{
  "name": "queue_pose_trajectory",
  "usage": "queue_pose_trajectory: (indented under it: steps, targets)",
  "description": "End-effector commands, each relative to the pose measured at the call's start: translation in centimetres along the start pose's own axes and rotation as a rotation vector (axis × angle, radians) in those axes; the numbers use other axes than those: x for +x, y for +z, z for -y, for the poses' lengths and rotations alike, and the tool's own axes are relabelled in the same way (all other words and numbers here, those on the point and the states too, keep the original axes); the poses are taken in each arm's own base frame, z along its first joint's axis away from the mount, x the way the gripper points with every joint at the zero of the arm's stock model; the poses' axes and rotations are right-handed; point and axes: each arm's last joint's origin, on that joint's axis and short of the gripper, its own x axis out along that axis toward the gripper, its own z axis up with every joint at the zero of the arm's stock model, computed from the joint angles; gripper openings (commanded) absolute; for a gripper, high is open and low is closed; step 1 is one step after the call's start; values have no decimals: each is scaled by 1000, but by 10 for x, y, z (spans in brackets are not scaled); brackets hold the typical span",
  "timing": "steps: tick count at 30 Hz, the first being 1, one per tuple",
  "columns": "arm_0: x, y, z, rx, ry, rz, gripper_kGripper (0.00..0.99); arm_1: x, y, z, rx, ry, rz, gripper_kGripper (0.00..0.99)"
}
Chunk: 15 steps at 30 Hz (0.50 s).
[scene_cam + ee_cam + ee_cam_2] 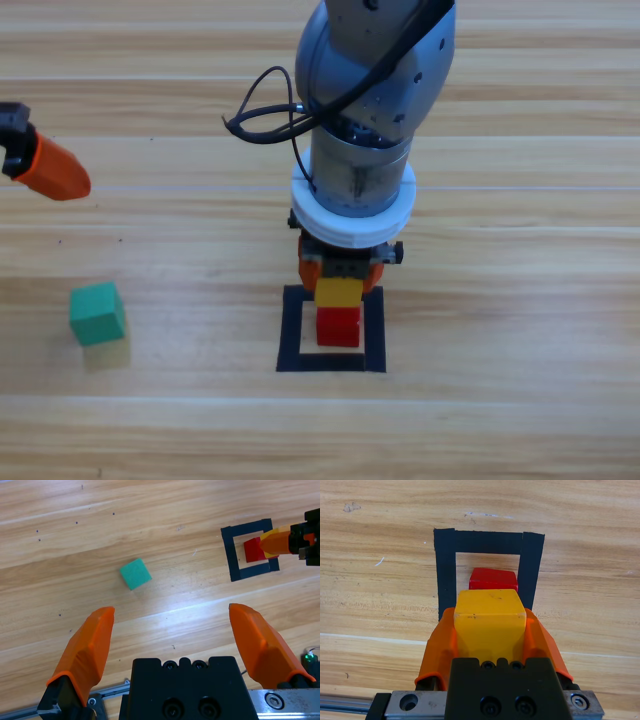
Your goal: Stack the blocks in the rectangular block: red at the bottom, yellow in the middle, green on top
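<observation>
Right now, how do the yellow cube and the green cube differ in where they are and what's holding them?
The yellow cube is clamped between the right gripper's jaws, held above the red cube at the black tape rectangle. The green cube sits free on the wooden table, well left of the rectangle. The open left gripper holds nothing. Both cubes are plain and of like size.

my right arm: cut off by the high view's top edge.
my right gripper: mostly hidden under my wrist in the high view.
red cube: near part hidden behind the yellow cube in my right wrist view.
rectangular outline: near side hidden behind my gripper.
my left gripper: cut off by the high view's left edge.
</observation>
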Motion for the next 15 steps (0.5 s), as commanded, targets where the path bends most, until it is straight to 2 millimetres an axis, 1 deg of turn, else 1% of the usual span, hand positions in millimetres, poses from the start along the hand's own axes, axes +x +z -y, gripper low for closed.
queue_pose_trajectory:
  steps: [1,15]
  targets:
    - [11,0,-3,-14,19,-24,983,39,-16,-9,-30,-78,-56,106]
    - [15,2,-2,-19,25,-28,979,49,-17,-11,-34,-92,-66,106]
